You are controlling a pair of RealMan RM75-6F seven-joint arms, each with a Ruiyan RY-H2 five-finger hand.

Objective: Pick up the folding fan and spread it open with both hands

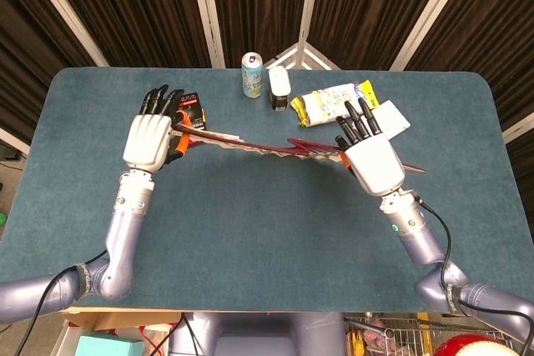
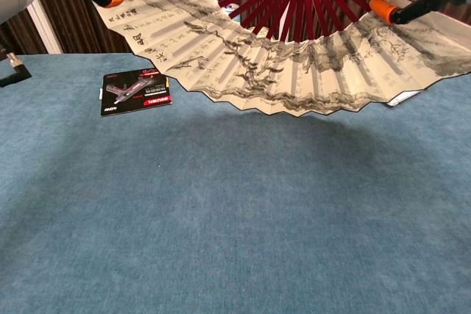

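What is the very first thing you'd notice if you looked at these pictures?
The big folding fan, spread wide open with dark red ribs and ink drawings on its paper, hangs in the air above the blue table. The left hand holds one end and the right hand holds the other. At the far side of the table stands a drink can, with a yellow snack packet to its right.

My left hand (image 1: 148, 139) and right hand (image 1: 374, 162) have smooth, glossy white plastic shells. The folding fan (image 2: 294, 56) is matt, pleated paper on dark red ribs — lacquered wood, by the look. The table (image 2: 235, 233) wears matt blue cloth — slightly napped.
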